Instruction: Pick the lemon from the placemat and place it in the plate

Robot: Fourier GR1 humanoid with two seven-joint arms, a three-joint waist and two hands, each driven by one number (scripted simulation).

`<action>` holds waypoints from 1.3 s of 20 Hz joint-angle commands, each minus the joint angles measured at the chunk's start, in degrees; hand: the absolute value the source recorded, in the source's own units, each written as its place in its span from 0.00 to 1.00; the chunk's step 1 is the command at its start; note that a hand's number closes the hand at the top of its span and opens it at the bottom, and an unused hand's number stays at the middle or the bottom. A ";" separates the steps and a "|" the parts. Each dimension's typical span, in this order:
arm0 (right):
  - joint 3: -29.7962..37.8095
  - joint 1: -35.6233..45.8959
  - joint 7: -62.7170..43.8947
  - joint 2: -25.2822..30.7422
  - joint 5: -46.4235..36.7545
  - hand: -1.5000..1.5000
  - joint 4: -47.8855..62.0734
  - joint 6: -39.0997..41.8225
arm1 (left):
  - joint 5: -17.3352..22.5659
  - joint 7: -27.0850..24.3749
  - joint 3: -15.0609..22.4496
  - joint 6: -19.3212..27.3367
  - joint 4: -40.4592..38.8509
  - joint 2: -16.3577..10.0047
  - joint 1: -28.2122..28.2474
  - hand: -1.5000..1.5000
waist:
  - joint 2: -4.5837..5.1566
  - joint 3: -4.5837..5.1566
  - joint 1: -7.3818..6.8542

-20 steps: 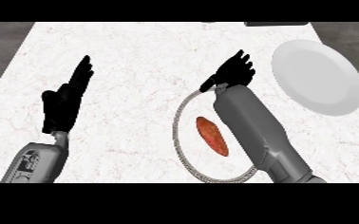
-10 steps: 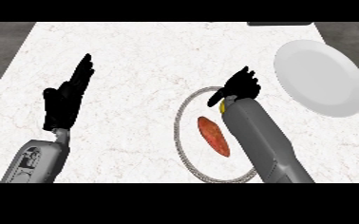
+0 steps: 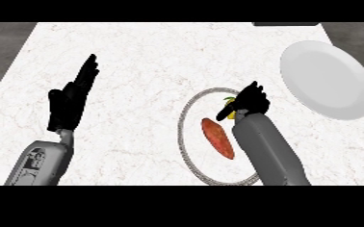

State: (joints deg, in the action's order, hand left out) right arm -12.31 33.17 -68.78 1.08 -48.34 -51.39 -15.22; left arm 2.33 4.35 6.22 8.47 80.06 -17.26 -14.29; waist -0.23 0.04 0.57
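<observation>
A round white placemat (image 3: 189, 139) with a grey rim lies right of the counter's middle. Only a small yellow part of the lemon (image 3: 229, 107) shows at the mat's far edge. My right hand (image 3: 249, 101) sits on top of it, fingers not yet closed round it and hiding most of it. The white plate (image 3: 323, 79) lies to the right of the mat, apart from the hand. At the left my left hand (image 3: 70, 103) stays open, fingers up.
A long red-orange vegetable (image 3: 217, 138) lies on the placemat just left of my right forearm. A dark object (image 3: 284, 24) shows at the counter's far right edge. The counter's left edge runs near my left hand.
My right hand has drawn back and come down over the lemon, its fingers not yet closed round it. The left hand has not moved.
</observation>
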 commanded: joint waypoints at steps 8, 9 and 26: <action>-0.87 -4.20 -8.56 -1.03 -7.78 1.00 -1.36 -1.95 | -1.39 1.22 -1.36 -0.82 0.82 0.37 -0.62 0.50 | 0.10 -0.02 -0.53; 0.77 -3.02 -7.00 -1.04 -7.70 1.00 0.20 -1.35 | -0.23 1.82 -2.07 -2.46 2.05 -0.38 -0.76 0.50 | 0.17 -0.03 -0.75; 9.64 -12.98 66.47 41.23 8.13 1.00 -5.83 13.32 | -0.17 -0.30 -4.23 -0.77 -0.64 0.07 1.66 0.50 | -0.08 -0.88 4.45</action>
State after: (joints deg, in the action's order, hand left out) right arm -5.93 20.88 -16.42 34.34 -43.93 -56.12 -1.80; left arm 2.01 3.97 2.45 7.54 79.56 -16.97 -13.20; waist -0.10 -0.69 4.07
